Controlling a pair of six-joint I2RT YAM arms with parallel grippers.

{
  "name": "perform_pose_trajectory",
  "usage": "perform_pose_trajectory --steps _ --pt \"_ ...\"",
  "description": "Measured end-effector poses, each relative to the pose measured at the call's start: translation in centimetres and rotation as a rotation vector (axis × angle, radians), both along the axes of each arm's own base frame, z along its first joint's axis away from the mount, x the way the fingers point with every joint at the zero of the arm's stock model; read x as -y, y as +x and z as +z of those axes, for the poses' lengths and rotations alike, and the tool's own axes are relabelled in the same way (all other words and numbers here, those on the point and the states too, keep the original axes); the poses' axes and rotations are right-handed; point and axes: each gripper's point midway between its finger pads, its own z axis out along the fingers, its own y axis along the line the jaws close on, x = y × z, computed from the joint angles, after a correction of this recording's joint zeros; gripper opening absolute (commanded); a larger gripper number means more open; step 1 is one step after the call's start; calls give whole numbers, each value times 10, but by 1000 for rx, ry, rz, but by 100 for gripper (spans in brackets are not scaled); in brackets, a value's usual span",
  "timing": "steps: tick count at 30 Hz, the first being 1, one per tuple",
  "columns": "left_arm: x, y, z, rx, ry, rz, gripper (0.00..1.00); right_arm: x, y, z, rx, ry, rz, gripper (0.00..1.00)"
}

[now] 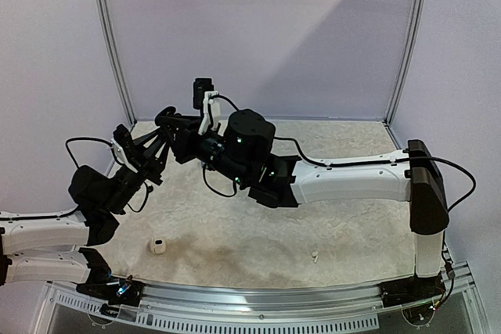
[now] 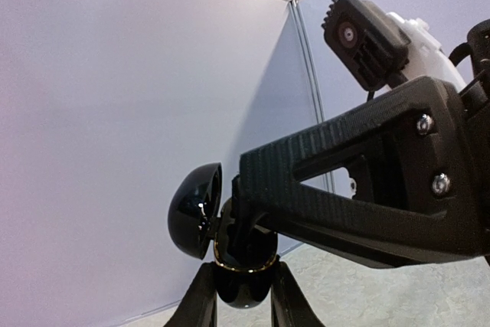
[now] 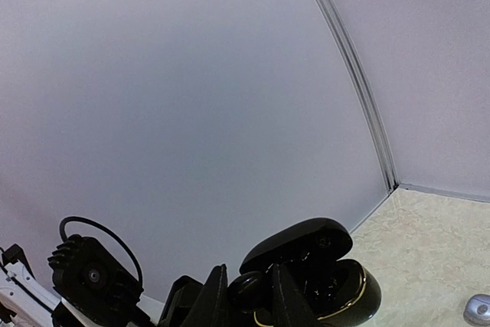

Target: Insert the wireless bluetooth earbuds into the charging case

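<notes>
Left gripper [image 2: 243, 298] clamped on open case [image 2: 245, 266], mid-air. Right gripper [image 3: 249, 300] pinches black bud [image 3: 243, 287], touching case mouth, sockets just beside fingertips.

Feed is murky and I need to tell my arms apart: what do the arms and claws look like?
The left arm and right arm: white link shells, black joints, loose black cables. Green lights dot the right wrist. The left claw and right claw: black plastic, tapering; the right's fingers are ribbed.
</notes>
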Motion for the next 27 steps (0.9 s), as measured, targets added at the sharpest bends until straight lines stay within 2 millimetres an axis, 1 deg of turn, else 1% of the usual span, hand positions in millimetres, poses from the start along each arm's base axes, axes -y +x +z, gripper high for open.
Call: perform_pose_trajectory --steps 12,18,27 --pt "2 0 -4 -8 14 -9 0 1 0 -5 24 -65 -14 17" --pt "4 1 -7 -19 24 -11 0 1 2 -9 15 -85 -24 22" --pt "5 2 -11 -34 36 -11 0 2 4 -14 6 -105 -36 24"
